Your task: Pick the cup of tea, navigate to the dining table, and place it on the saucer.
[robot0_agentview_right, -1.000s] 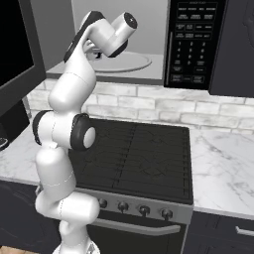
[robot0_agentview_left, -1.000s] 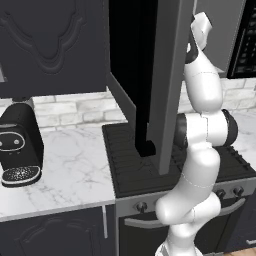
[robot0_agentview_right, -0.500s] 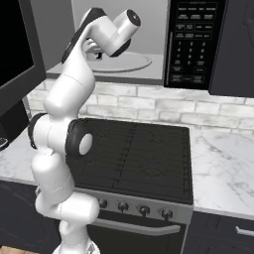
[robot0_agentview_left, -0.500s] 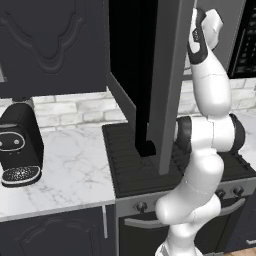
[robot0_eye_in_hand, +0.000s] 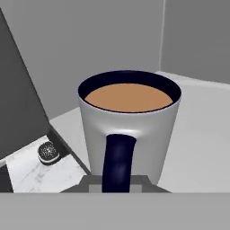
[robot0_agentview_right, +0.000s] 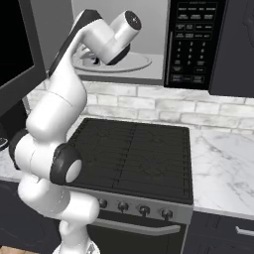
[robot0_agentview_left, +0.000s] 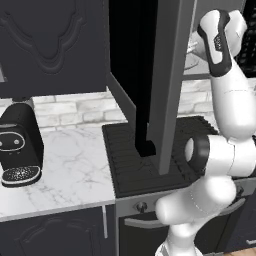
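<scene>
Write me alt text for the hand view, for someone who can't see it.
A grey cup of tea, full of brown liquid, fills the centre with its dark handle facing the camera, and the tool is shut on that handle at the bottom edge. The cup sits over a pale round tray; a coffee machine on marble shows far below, lower left.

**Tea cup held upright, handle toward my camera**

I am looking at the cup of tea (robot0_eye_in_hand: 130, 130) in the hand view: a small grey cylindrical mug held upright, its dark handle facing me and running straight down the near side. Brown tea is filling it almost to the dark inner rim, lying level. It is held by its handle above a pale, flat surface.
</scene>
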{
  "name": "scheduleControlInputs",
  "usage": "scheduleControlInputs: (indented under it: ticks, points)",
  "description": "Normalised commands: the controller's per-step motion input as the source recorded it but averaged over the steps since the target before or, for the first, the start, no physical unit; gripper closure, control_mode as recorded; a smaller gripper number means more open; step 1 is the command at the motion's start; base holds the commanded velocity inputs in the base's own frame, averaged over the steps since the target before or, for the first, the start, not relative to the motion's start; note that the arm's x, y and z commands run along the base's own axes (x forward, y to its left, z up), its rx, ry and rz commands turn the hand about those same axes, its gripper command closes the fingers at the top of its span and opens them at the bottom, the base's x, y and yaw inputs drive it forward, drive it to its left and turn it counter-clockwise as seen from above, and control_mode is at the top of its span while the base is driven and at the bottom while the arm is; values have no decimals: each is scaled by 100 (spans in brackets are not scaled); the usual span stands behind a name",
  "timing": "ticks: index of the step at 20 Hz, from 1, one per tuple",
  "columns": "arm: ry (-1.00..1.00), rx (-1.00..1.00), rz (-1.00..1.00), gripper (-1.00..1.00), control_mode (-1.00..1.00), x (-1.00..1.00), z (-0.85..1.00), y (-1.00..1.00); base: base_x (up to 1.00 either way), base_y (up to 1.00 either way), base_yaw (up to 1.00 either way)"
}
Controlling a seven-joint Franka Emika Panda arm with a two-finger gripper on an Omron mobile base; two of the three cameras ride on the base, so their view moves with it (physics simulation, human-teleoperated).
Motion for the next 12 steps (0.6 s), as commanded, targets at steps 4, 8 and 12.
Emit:
scheduleControlInputs:
  ticks: [4,8,12]
  points:
    - [-7,0,-6,100,-100,-99,0,-10,0,0,0]
    - [-20,0,-6,100,-100,-100,0,-6,0,0,0]
    - [-19,0,-8,100,-100,-100,0,-14,0,0,0]
